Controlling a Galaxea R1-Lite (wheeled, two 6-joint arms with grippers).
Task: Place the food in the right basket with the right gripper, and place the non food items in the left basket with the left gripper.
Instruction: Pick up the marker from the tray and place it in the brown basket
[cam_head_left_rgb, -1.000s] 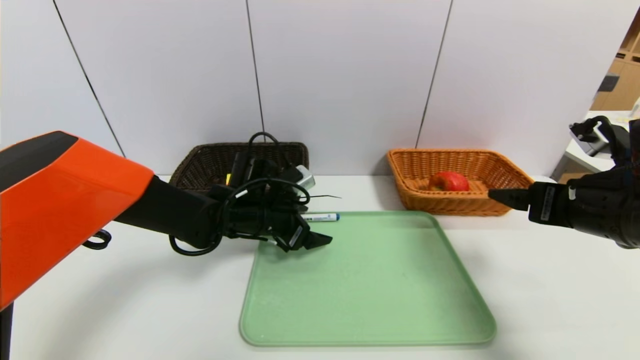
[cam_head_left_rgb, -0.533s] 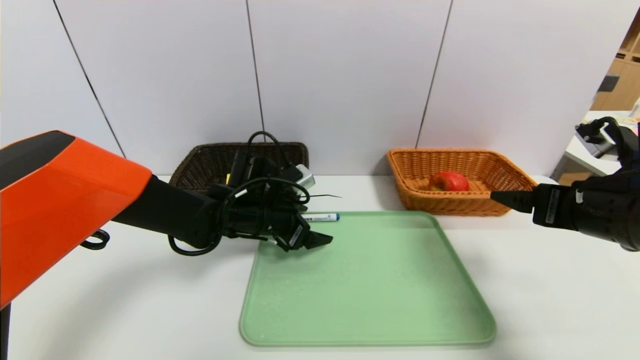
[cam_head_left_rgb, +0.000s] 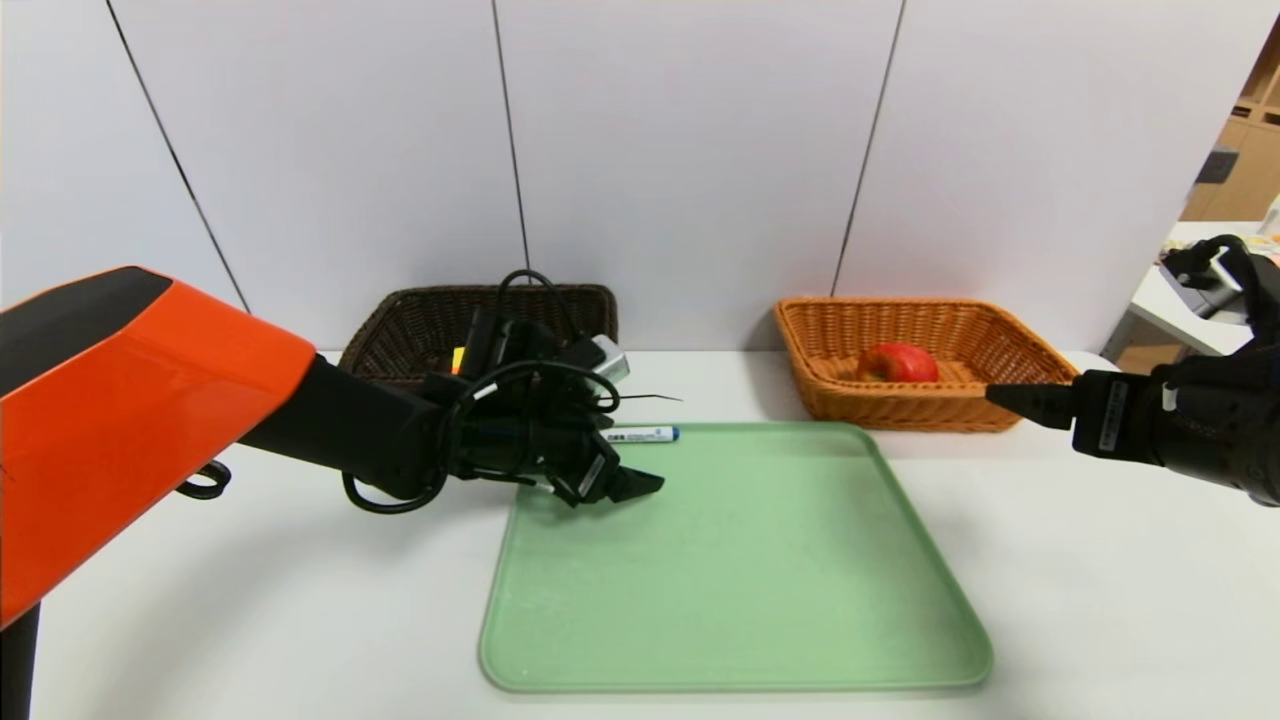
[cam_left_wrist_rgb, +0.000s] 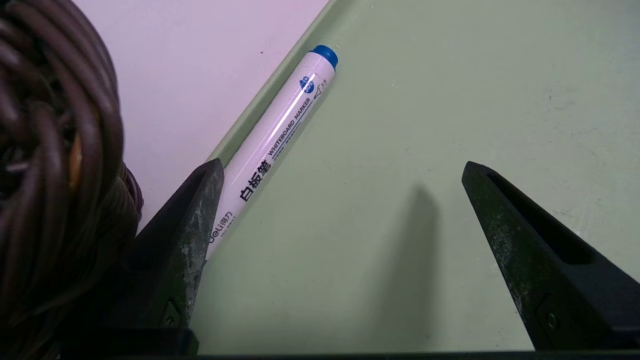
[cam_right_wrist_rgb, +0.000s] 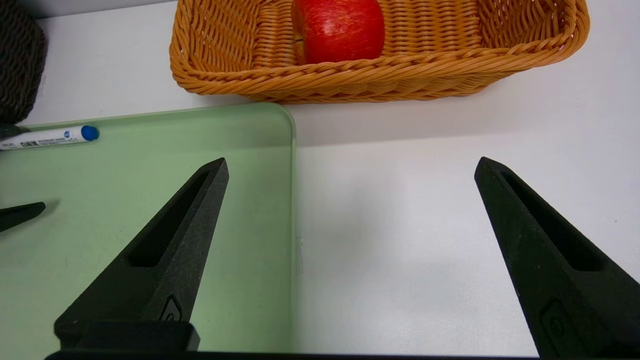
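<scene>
A white whiteboard marker with a blue cap lies along the far left rim of the green tray. My left gripper hangs open low over the tray's far left corner; one finger tip is next to the marker's barrel and the marker is between the jaws. A red apple rests in the orange right basket. My right gripper is open and empty above the table, beside that basket. The dark left basket stands behind the left arm.
The white table carries the tray in the middle and both baskets along the back wall. Something yellow shows inside the dark basket. A black cable loop lies at the far left. Bare table stretches to the right of the tray.
The right gripper has drifted slightly to the right, away from the orange basket. The left gripper has barely shifted near the marker, and the marker and apple have not moved.
</scene>
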